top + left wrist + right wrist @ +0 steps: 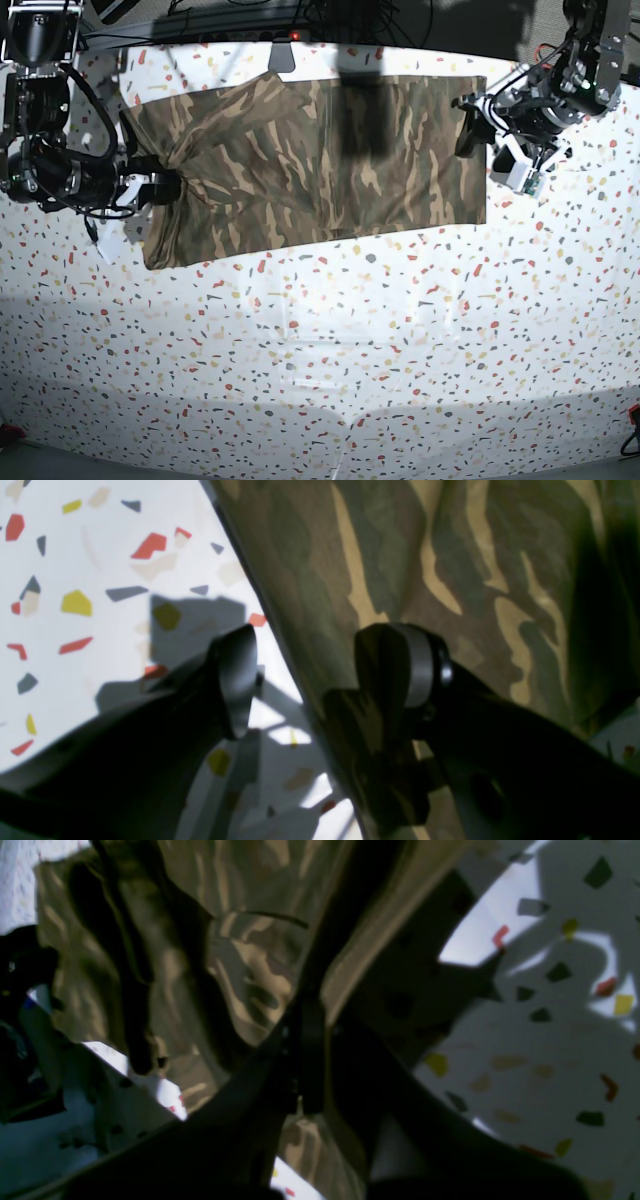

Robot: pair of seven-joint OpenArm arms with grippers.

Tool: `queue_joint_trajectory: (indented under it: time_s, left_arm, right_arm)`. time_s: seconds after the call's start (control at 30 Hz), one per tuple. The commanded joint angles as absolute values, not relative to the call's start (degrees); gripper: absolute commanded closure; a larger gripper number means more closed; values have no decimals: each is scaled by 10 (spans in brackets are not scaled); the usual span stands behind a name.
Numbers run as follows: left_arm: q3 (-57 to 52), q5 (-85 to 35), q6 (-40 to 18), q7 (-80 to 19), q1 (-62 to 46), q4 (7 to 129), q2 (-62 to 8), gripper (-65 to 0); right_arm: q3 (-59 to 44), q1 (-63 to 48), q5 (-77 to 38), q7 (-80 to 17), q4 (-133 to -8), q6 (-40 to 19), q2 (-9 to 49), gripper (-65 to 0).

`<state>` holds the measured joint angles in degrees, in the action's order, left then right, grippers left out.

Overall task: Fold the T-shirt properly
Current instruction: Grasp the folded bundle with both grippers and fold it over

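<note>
White speckled table (330, 350), cables (330, 12) behind

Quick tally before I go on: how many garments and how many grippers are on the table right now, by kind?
Camouflage-print cloth T-shirt, olive, brown and tan, spread out flat: 1
Black robot grippers: 2, the right gripper shut on the shirt's edge, the left gripper open at the opposite edge
White speckled terrazzo-pattern table: 1
Total: 4

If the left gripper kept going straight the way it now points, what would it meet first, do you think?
Probably the T-shirt: the open left gripper straddles its edge over the table, though depth is unclear.
</note>
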<state>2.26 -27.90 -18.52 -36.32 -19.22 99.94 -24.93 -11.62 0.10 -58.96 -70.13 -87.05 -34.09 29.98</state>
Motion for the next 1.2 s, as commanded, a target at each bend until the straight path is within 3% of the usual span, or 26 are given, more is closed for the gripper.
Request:
queue_joint_trajectory:
  time_s: [0.0,0.23,0.57,0.83,1.17]
  left_arm:
    - [19,-283,-186,-351,-191,1008,-256,-369]
    - [19,-284,-186,-346,-190,1008,-247,-369]
    - [20,-261,-188,-346,-191,1008,-198,-369]
    - [20,-251,-188,-346,-191,1008,-197,-369]
    - [20,-251,-188,-343,-191,1008,-197,-369]
  right_arm:
    - [-121,11,-618,-705,-892,-343,302,0]
    - [-120,4,-621,-720,-982,-343,236,0]
    - [-113,4,-618,-710,-991,-344,126,0]
    - [19,10,-610,-692,-991,-360,62,0]
    - [145,29,-443,-625,-990,-359,-58,0]
